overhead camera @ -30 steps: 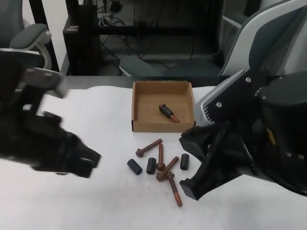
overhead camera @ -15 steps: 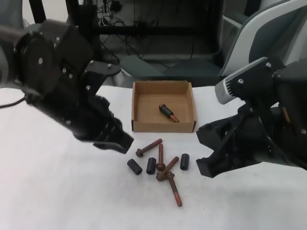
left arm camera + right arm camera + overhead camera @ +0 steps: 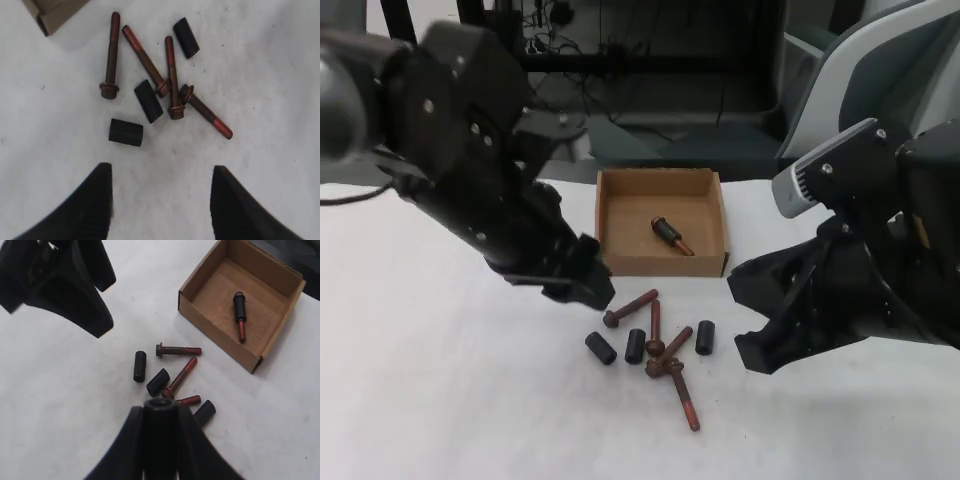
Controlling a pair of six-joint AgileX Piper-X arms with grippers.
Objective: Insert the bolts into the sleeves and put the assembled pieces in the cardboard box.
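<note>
The right end effector (image 3: 160,416) pinched a black sleeve (image 3: 160,404), open end outward, likely so that a bolt could enter. The left end effector (image 3: 160,200) hung spread over loose bolts (image 3: 172,75) on the tabletop (image 3: 270,60), just nearer than the cardboard box (image 3: 660,264), which held one assembled piece (image 3: 670,236).

cardboard box (image 3: 660,264): one assembled piece (image 3: 669,234) inside | bolts (image 3: 685,398), sleeves (image 3: 601,348) loose before it

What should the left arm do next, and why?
Probably lower the open left gripper onto the bolt that lies apart from the others, then close on it. The right gripper already holds a sleeve, so a bolt seems to be the missing piece for insertion.
</note>
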